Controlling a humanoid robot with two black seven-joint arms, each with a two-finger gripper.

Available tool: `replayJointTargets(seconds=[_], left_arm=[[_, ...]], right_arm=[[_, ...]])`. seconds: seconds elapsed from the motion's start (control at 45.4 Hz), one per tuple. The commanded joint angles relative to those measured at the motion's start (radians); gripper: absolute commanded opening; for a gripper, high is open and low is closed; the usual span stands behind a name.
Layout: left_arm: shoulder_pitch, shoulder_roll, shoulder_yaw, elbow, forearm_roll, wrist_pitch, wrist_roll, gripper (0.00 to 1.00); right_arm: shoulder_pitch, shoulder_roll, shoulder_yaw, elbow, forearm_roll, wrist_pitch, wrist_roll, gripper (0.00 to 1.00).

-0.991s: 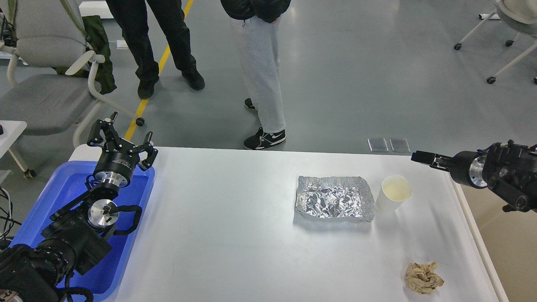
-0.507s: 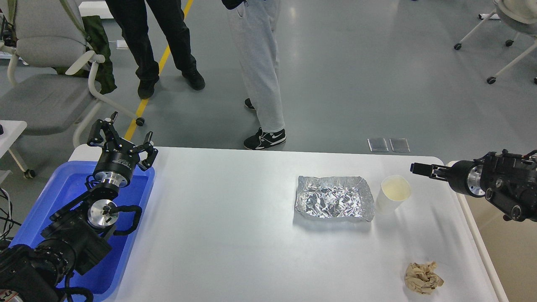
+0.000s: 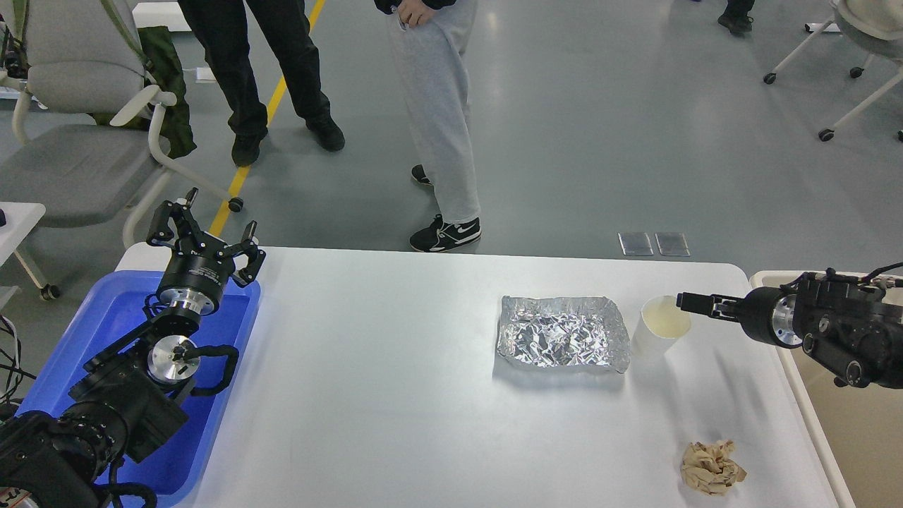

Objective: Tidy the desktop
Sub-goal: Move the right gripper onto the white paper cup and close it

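Observation:
The white desktop [image 3: 395, 395] carries a crumpled foil tray [image 3: 563, 333], a white paper cup [image 3: 662, 326] right beside it, and a crumpled brown paper wad [image 3: 711, 467] near the front right corner. My right gripper [image 3: 683, 302] comes in from the right, seen side-on as one dark tip at the cup's right rim; I cannot tell its fingers apart. My left gripper [image 3: 206, 236] is open and empty, pointing level over the far end of the blue tray [image 3: 106, 317] at the desk's left side.
A beige bin [image 3: 853, 430] stands off the desk's right edge, under my right arm. Three people stand on the floor beyond the far edge. An office chair [image 3: 77, 141] is at the far left.
My right gripper has moved left and down, from beyond the desk's right corner to the cup's rim. My left arm has not moved.

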Motion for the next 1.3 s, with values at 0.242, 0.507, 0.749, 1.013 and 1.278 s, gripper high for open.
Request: replayJointTargets(seconds=[0.242, 0.507, 0.749, 1.013, 1.278], left_arm=[[0.000, 0.000, 0.000, -0.001, 0.000, -0.001, 0.000, 1.00], [0.000, 0.000, 0.000, 0.000, 0.000, 0.001, 0.000, 1.00], [0.000, 0.000, 0.000, 0.000, 0.000, -0.001, 0.000, 1.00], [0.000, 0.000, 0.000, -0.001, 0.000, -0.001, 0.000, 1.00], [0.000, 0.000, 0.000, 0.000, 0.000, -0.001, 0.000, 1.00]], right_arm=[[-0.002, 0.004, -0.021, 0.048, -0.004, -0.002, 0.010, 1.00], [-0.007, 0.009, -0.068, 0.041, -0.010, -0.012, 0.010, 0.98], [-0.003, 0.007, -0.067, 0.035, -0.010, -0.026, 0.027, 0.88], [-0.003, 0.009, -0.067, 0.040, -0.008, -0.025, 0.027, 0.73], [0.003, 0.009, -0.071, 0.052, -0.010, -0.020, 0.027, 0.52]])
